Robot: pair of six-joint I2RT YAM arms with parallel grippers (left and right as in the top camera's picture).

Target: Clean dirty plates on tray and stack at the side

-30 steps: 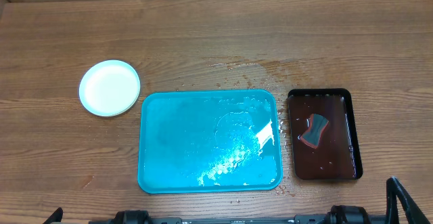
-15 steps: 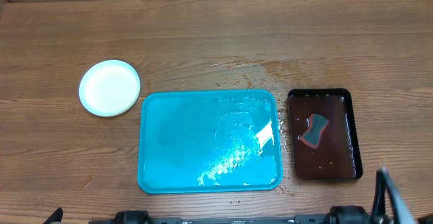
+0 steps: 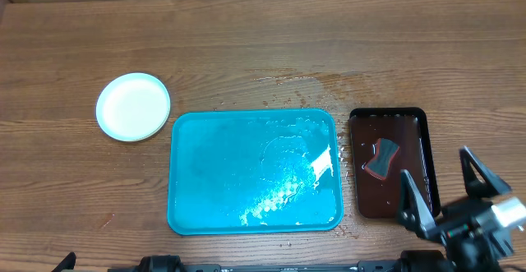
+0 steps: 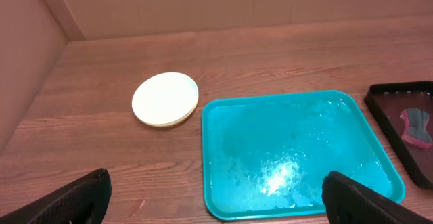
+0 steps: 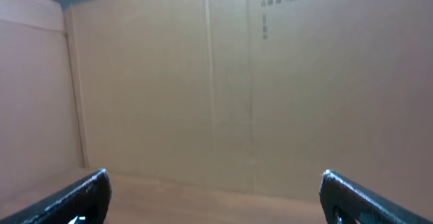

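Overhead: turquoise tray (image 3: 205, 165), wet, at table (image 3: 246, 42) centre. Plates (image 3: 133, 107), white top showing, on the table at the tray's 10 o'clock, just clear of it. Dark tray (image 3: 393, 206) at 3 o'clock, holding a sponge (image 3: 380, 159). Right claw (image 3: 434, 163) at 4 o'clock, fingers wide apart.
Left wrist: left claw (image 4: 215, 176) spread wide, holding nothing.
Right wrist: cardboard wall (image 5: 270, 88) ahead.

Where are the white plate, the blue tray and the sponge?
white plate (image 3: 133, 106): overhead view, on its middle.
blue tray (image 3: 222, 173): overhead view, on its bare wet floor.
sponge (image 3: 380, 158): overhead view, on its grey top.
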